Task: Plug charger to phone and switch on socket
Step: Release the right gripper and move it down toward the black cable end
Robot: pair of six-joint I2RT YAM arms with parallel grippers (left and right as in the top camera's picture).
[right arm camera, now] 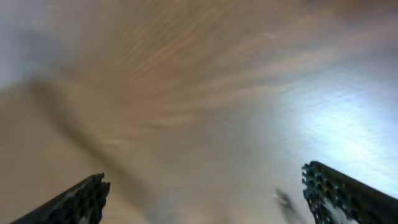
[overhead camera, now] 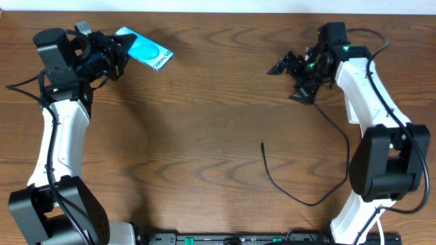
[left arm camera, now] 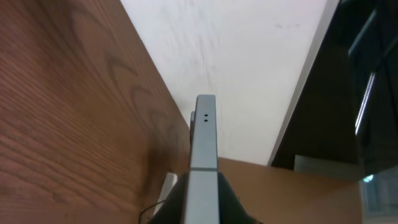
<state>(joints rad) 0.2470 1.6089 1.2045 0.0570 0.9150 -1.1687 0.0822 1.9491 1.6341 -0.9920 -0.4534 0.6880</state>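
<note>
The phone (overhead camera: 148, 52), teal-blue with a white band, is held off the table at the far left by my left gripper (overhead camera: 116, 56), which is shut on its near end. In the left wrist view the phone (left arm camera: 204, 137) shows edge-on between the dark fingers (left arm camera: 202, 210). The charger is a thin black cable (overhead camera: 294, 198) lying on the table, its plug tip (overhead camera: 263, 143) near the middle. My right gripper (overhead camera: 294, 76) is open and empty at the far right, well above the tip; its fingers (right arm camera: 211, 196) frame blurred table. The socket does not show in the overhead view.
The wooden table (overhead camera: 204, 116) ends at a white wall along the back (left arm camera: 249, 74). A small white object with a thin cord (left arm camera: 166, 185) shows beside the phone's edge; I cannot tell what it is. A black bar (overhead camera: 231, 238) runs along the front edge.
</note>
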